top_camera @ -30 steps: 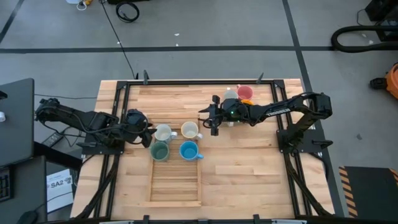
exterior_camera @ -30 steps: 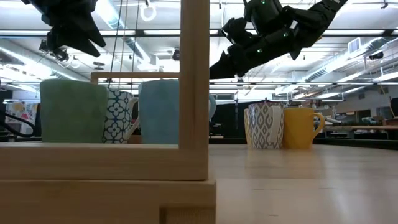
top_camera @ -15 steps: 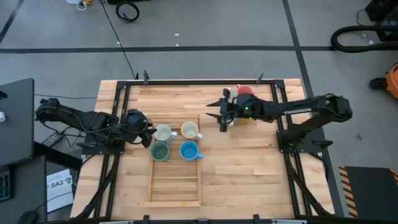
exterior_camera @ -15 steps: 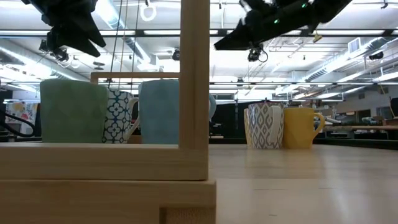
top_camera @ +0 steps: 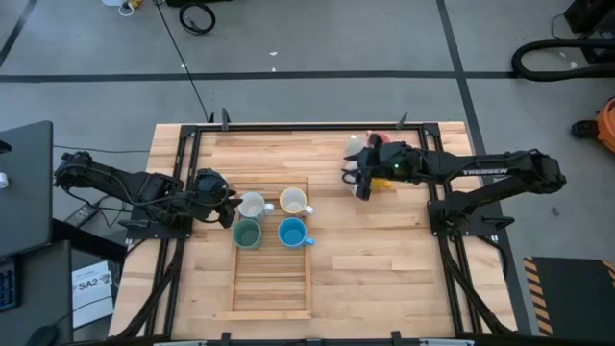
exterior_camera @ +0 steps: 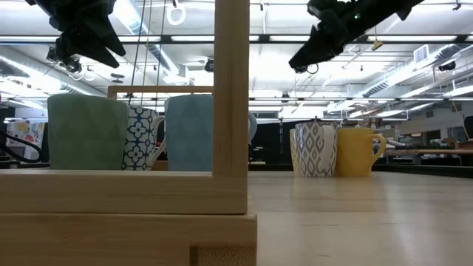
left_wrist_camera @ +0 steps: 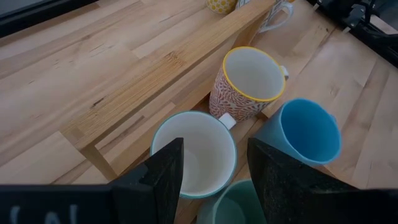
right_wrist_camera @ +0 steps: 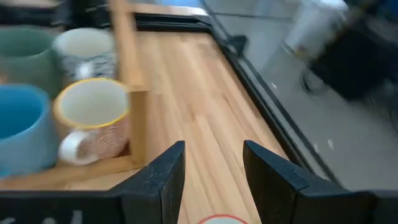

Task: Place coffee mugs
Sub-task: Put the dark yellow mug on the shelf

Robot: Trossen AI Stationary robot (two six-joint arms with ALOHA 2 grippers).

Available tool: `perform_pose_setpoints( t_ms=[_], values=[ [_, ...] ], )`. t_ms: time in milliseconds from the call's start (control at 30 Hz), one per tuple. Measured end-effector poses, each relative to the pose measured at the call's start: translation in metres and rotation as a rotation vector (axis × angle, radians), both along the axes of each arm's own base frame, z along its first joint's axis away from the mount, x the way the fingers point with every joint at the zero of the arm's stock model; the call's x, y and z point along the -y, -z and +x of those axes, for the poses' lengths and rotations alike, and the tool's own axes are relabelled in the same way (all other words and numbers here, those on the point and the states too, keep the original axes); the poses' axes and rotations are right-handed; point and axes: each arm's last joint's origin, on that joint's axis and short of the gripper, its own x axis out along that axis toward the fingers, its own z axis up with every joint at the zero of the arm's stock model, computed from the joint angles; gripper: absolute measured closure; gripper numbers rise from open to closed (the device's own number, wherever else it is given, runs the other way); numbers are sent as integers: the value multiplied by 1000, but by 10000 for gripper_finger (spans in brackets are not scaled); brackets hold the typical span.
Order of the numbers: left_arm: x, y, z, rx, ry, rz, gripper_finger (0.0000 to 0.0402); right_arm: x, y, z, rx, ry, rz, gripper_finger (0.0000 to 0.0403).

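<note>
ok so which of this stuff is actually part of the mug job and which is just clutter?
Part of the job:
- teal-green mug, blue mug, white mug with blue pattern and yellow-rimmed mug, all in the wooden tray
- grey-patterned mug and yellow mug, waiting on the table

Just lying about:
- black cables on the floor
- monitor beside the table

Tray [top_camera: 271, 288]: pale natural wood, as is the table [top_camera: 384, 259] — light planked grain.

Mugs in the tray:
- green mug [top_camera: 247, 234]: muted teal-green.
- blue mug [top_camera: 291, 233]: bright blue, inside and out.
- patterned mug [left_wrist_camera: 247, 81]: white interior, yellow rim, small orange-red leaf print on cream.
- white mug [left_wrist_camera: 194, 153]: white interior, teal rim; dark blue floral tile pattern on white in the low view.

Outside the tray — a grey-and-white ikat-patterned mug [exterior_camera: 315, 149] and a plain yellow mug [exterior_camera: 359, 152].

Grippers: black.
</note>
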Motion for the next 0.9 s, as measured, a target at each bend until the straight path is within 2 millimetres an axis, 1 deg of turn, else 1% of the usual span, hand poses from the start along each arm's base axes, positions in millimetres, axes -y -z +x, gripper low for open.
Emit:
perform_pose_setpoints(
  t_ms=[67, 167, 267, 400, 600, 733, 900],
  values=[
    [0, 0, 0, 0, 0, 0, 219, 1, 0, 1, 28, 50, 46, 235],
    [0, 0, 0, 0, 0, 0, 219, 1, -2, 2, 59, 71, 117, 235],
    [0, 0, 0, 1, 0, 0, 219, 1, -12, 3, 114, 101, 181, 235],
    [0, 0, 0, 3, -1, -2, 219, 2, -28, 1, 96, 168, 215, 235],
    [0, -1, 1, 15, 0, -5, 219, 16, -43, -18, -50, 405, 247, 235],
    [0, -1, 1, 15, 0, -5, 219, 29, -41, -34, -138, 556, 327, 235],
    [0, -1, 1, 15, 0, -5, 219, 44, -32, -53, -240, 696, 450, 235]
  ],
)
